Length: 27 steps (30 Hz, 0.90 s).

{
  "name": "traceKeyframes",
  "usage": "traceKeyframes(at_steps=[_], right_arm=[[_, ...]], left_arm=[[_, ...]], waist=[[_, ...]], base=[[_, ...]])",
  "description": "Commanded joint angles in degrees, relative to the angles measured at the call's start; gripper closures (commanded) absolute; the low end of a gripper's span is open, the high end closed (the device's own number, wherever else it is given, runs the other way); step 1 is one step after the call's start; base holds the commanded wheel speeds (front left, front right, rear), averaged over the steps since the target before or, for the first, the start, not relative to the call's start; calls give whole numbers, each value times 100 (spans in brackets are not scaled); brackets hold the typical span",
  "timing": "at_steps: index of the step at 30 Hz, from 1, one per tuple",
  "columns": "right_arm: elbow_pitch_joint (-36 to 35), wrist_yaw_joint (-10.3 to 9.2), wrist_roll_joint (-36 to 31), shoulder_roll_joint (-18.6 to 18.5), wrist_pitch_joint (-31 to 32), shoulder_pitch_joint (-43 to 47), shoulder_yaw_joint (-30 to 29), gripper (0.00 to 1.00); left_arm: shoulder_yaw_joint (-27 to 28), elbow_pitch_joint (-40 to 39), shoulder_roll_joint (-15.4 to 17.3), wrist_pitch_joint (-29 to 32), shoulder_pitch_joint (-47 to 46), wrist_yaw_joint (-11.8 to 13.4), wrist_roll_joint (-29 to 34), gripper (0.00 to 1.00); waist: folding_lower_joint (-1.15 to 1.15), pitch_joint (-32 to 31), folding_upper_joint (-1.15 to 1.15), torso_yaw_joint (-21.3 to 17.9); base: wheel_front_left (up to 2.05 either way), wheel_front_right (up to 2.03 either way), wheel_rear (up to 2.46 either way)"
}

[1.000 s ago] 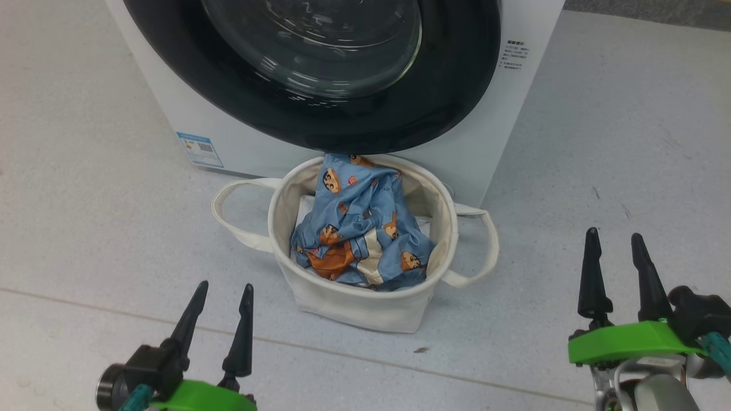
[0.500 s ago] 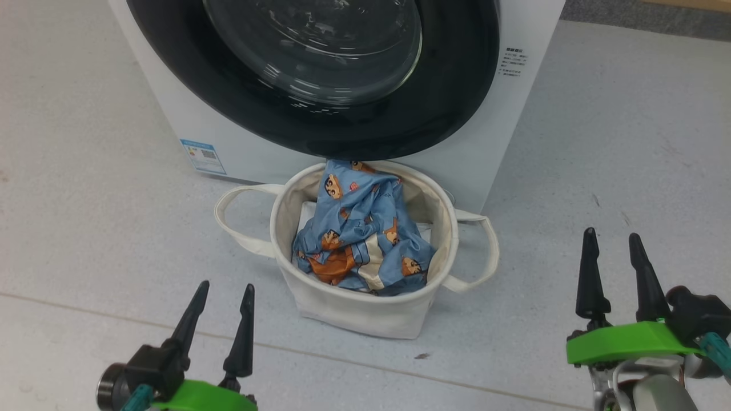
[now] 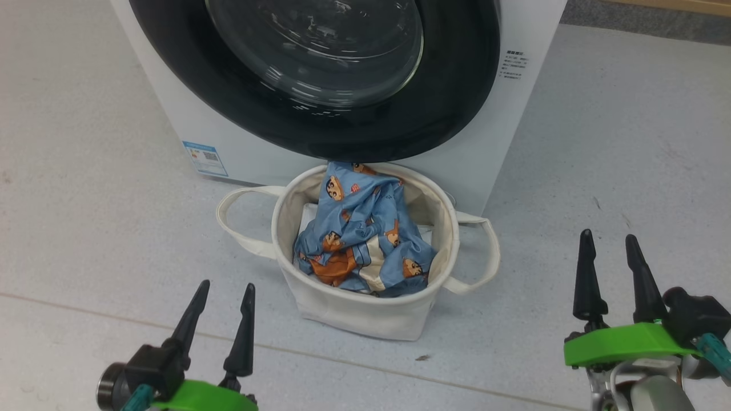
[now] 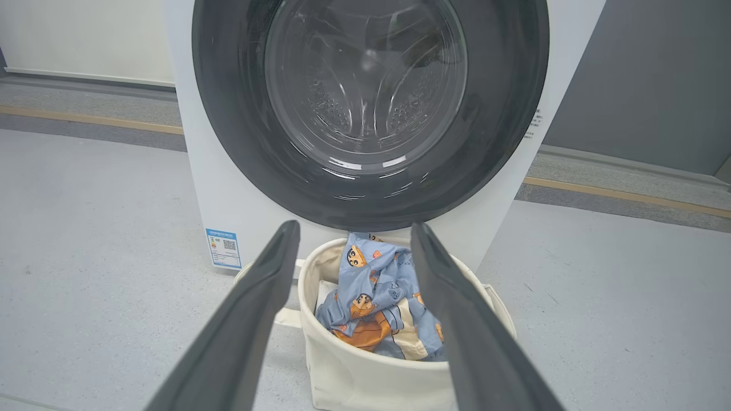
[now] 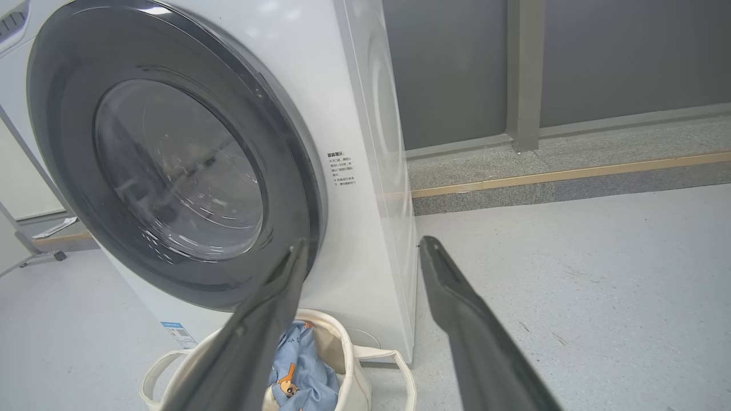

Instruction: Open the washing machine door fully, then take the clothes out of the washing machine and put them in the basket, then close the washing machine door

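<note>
The washing machine [image 3: 491,131] [image 4: 223,194] [image 5: 365,114] stands white at the top of the head view, its black-rimmed door [image 3: 320,74] [image 4: 368,108] [image 5: 177,165] lying flat against its front. The cream basket [image 3: 365,308] [image 4: 365,377] [image 5: 348,371] sits on the floor just below the door. Light blue clothes [image 3: 365,234] [image 4: 380,291] [image 5: 302,365] with orange cartoon figures fill it and reach its far rim. My left gripper [image 3: 225,285] [image 4: 351,228] is open low left, short of the basket. Open too, my right gripper [image 3: 606,235] [image 5: 362,242] hovers at the lower right, empty.
Grey floor [image 3: 85,228] surrounds the machine and basket. A tan strip [image 5: 571,171] runs along the base of a grey wall [image 5: 628,57] behind. A small dark speck [image 3: 423,358] lies on the floor before the basket.
The whole head picture has slid slightly downward, a camera shift. Both grippers stay open and nearly still.
</note>
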Motion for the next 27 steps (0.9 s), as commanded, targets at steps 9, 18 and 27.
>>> traceKeyframes(at_steps=[9,18,27], right_arm=[[-155,0,-67,7,-26,-42,158,0],[57,1,-41,1,1,2,50,100],[290,1,398,-20,81,62,68,100]], left_arm=[[246,-184,55,-69,-106,-32,115,0],[45,37,-7,8,9,8,55,100],[49,228,3,95,85,11,-423,100]], waist=[[0,-65,0,6],[0,-108,0,20],[13,-149,0,20]], base=[[0,0,0],[0,0,0],[0,0,0]])
